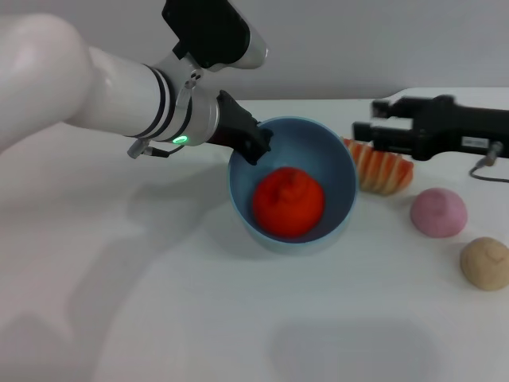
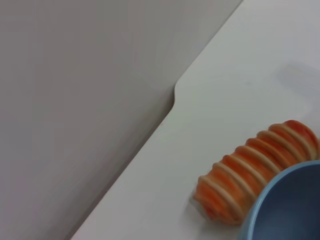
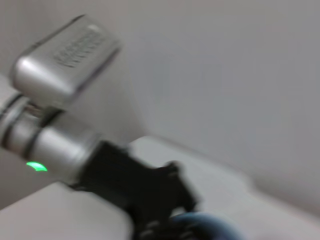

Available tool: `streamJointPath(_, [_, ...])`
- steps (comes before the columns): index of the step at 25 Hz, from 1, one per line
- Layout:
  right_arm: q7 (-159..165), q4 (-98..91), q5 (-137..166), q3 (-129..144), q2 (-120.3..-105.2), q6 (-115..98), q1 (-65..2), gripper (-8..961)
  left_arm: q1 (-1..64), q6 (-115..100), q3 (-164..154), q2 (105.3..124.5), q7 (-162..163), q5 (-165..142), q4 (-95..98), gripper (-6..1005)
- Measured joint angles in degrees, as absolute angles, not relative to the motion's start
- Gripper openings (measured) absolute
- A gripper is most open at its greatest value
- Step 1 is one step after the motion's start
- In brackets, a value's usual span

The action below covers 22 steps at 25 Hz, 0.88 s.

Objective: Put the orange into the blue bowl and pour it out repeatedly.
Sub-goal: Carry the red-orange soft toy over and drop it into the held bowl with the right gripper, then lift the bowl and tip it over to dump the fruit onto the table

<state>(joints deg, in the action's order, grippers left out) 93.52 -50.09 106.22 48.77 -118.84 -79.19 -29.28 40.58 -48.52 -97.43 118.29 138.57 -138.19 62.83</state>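
Note:
The blue bowl point(image 1: 334, 159) is tipped so its opening faces me, near the middle of the white table. The orange point(image 1: 288, 203) lies inside it against the lower wall. My left gripper point(image 1: 258, 147) is shut on the bowl's left rim, reaching in from the left. My right gripper point(image 1: 372, 118) hovers to the right of the bowl, above a striped bread loaf, with its fingers apart and nothing between them. The left wrist view shows the bowl's rim point(image 2: 290, 205) in one corner. The right wrist view shows the left gripper point(image 3: 150, 200) at the bowl's edge point(image 3: 210, 225).
A striped orange bread loaf point(image 1: 382, 169) point(image 2: 255, 170) lies just right of the bowl. A pink ball point(image 1: 438, 212) and a tan ball point(image 1: 485, 263) sit at the right. The table's far edge point(image 2: 175, 92) runs behind the loaf.

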Motion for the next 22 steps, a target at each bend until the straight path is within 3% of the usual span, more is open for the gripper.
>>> streamJointPath(3, [84.7, -48.3, 100.3, 48.7, -118.91, -74.9, -25.5, 580, 40.4, -47.3, -97.8, 118.29, 138.4, -138.4, 62.7, 0])
streamJointPath(14, [62.8, -34.1, 83.6, 42.7, -118.82, -72.2, -15.3, 615, 41.5, -40.3, -99.9, 118.37, 135.1, -138.5, 63.4, 0])
streamJointPath(22, [58.7, -28.4, 81.3, 40.3, -118.86, -72.1, -13.7, 660, 43.1, -37.9, -103.2, 118.52, 129.7, -138.8, 66.1, 0])
